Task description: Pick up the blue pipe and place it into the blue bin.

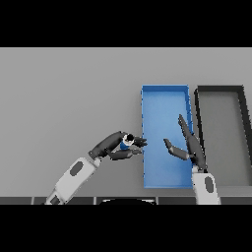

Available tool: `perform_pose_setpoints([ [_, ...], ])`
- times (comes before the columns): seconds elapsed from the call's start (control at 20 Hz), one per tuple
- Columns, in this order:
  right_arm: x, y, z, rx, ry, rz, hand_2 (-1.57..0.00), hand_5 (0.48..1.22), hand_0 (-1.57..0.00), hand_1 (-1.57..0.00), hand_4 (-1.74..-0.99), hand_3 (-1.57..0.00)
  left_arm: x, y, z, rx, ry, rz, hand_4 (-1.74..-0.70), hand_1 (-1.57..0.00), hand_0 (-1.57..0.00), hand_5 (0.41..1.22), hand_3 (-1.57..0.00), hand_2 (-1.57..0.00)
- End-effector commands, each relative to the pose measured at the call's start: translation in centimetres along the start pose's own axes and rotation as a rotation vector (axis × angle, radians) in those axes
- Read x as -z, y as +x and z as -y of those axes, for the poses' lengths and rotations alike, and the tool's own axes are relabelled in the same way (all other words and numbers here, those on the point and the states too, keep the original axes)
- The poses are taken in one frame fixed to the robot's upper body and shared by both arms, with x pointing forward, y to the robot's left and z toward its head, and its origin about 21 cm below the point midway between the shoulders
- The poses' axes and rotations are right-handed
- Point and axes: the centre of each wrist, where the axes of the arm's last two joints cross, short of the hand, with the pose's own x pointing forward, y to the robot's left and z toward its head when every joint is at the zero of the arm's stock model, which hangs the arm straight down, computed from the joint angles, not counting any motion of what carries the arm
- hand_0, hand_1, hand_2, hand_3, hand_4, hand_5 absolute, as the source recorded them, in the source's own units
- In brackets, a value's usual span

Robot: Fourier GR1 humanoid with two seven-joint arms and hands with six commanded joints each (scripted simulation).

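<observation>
A short blue pipe (125, 144) with a dark open end sits in my left hand (112, 146), whose fingers and thumb are curled round it. That hand is just left of the blue bin (165, 91), at its left wall, with fingertips reaching over the rim. The bin is a long rectangular tray lying right of centre. My right hand (191, 146) hovers over the bin's right half, fingers straight and thumb spread, holding nothing.
A dark grey bin (220, 89) of the same shape stands right beside the blue one, on its right. The grey table stretches bare to the left and back.
</observation>
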Motion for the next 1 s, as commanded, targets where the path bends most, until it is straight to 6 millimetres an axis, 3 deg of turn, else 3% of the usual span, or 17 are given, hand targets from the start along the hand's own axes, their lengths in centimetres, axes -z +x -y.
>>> perform_pose_setpoints([
  [0.0,0.2,-0.1,-0.2,0.005,0.008,0.003,0.00,0.619,0.00,0.00,-1.207,0.00,-0.3,-0.1,0.1,0.004,-0.001,0.003,-1.73,-1.57,-1.57,1.220,-1.44,-1.57],
  [0.1,0.7,0.0,-0.1,0.025,0.023,0.028,0.00,0.619,0.00,0.00,-1.191,0.00,-0.4,-0.2,0.2,-0.002,-0.002,0.005,-1.73,-1.57,-1.57,1.220,-1.44,-1.57],
  [0.2,0.6,1.4,0.8,0.103,0.082,0.102,0.00,0.604,0.00,0.00,-1.197,0.00,-0.2,0.0,0.1,-0.006,-0.008,0.012,-1.73,-1.57,-1.57,1.221,-1.44,-1.57],
  [0.45,2.1,6.9,2.7,0.135,0.340,0.178,0.00,0.532,0.00,0.00,-1.250,0.00,-0.3,-0.1,0.2,0.007,-0.014,-0.003,-1.73,-1.57,-1.57,1.221,-1.44,-1.57],
  [0.75,4.0,12.8,0.9,0.052,0.618,0.253,0.00,0.520,0.00,0.00,-1.301,0.00,-0.1,0.1,0.4,0.002,-0.017,0.006,-1.73,-1.57,-1.57,1.221,-1.44,-1.57],
  [0.95,5.0,14.9,-0.3,0.009,0.743,0.295,0.00,0.529,0.00,0.00,-1.300,0.00,-0.1,-0.1,0.1,0.017,-0.013,-0.005,-1.73,-1.57,-1.57,1.221,-1.44,-1.57],
])
